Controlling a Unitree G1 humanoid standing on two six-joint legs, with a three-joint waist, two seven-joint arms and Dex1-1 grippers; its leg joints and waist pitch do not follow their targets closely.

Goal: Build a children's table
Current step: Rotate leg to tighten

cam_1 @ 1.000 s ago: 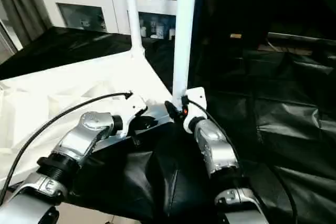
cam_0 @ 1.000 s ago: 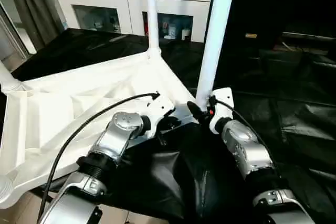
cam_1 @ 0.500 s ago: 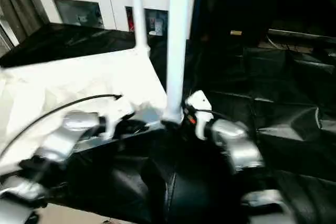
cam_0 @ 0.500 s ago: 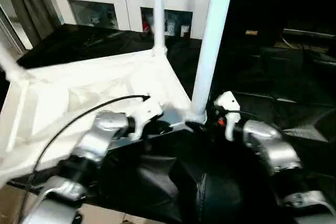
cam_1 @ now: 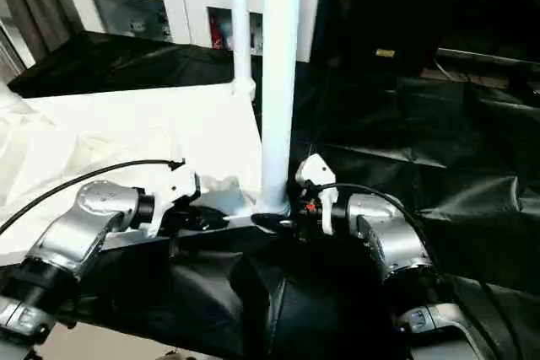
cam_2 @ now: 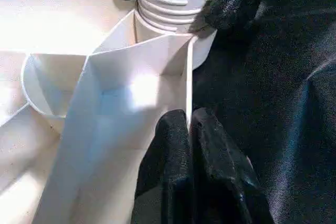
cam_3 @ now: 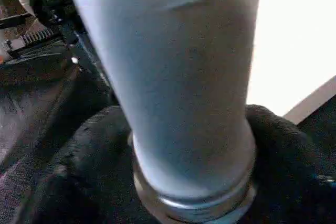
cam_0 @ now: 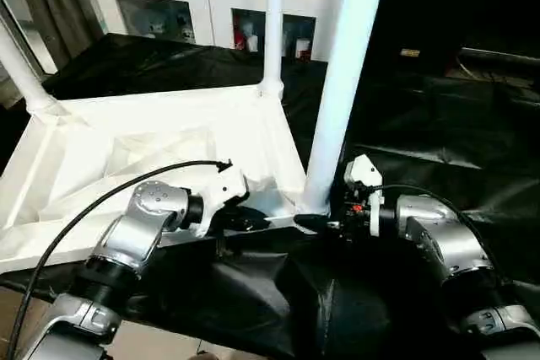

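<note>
Fingers of the right gripper point(cam_3: 194, 182) wrap the base of the near leg point(cam_0: 342, 90), apparently to screw it into its corner socket. Beside it, the left gripper point(cam_2: 189, 129) pinches the thin rim of the upturned tabletop point(cam_0: 126, 145), probably bracing it. Farther out, two more legs point(cam_0: 272, 23) stand upright in corners of the tabletop.

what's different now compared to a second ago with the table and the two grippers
The right gripper has swung round the base of the near leg: its forearm, which came in from below, now comes in from the right, fingers either side of the leg's foot. The left gripper stays pinched on the tabletop rim. The legs stay upright.
</note>
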